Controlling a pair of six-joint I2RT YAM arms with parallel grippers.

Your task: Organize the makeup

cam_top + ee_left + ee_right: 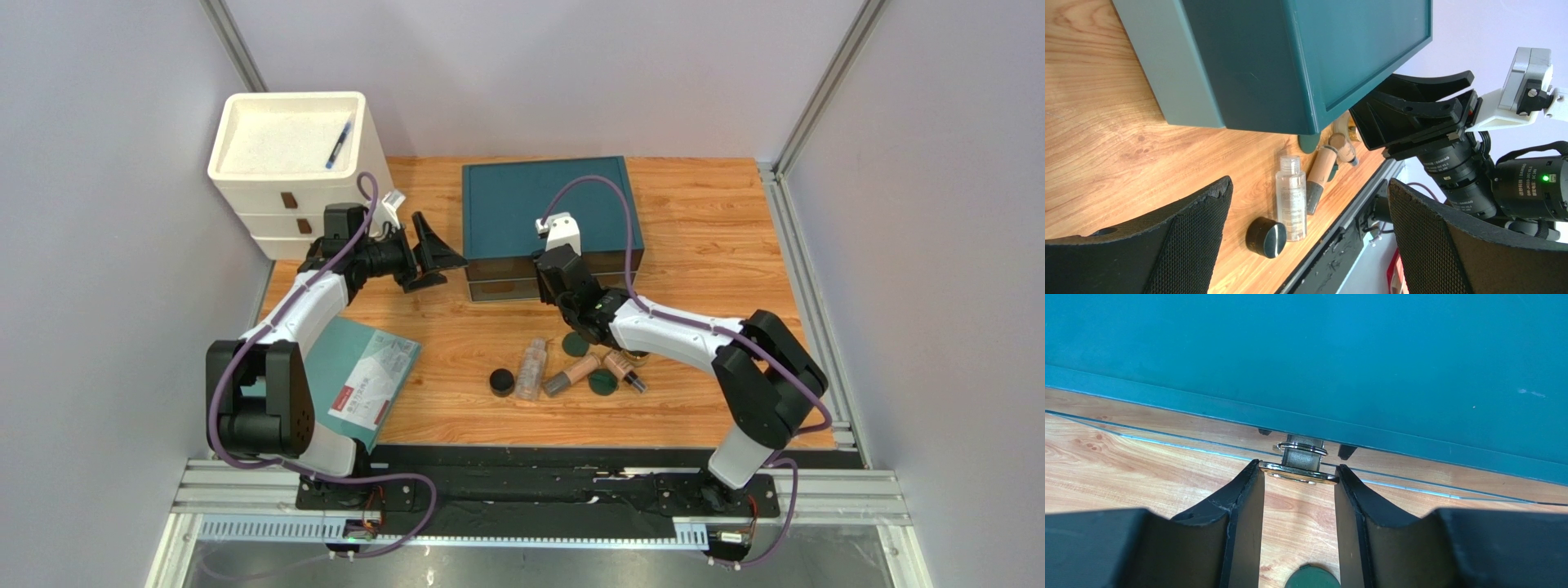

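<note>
The makeup lies in a loose cluster on the wood table: a black round jar (502,381), a clear bottle (531,369), two tan tubes (572,374) and two dark green discs (601,382). The left wrist view shows the jar (1266,237), the bottle (1290,197) and a tube (1320,177). A gold-rimmed compact is partly in view. My right gripper (1298,473) is shut on the gold handle (1300,471) at the front of the teal box (546,214). My left gripper (436,251) is open and empty beside the box's left side.
A white drawer unit (294,172) stands at the back left with a blue pen (339,143) in its top tray. A teal booklet (362,380) lies at the front left. One green disc (1310,578) lies just under my right gripper.
</note>
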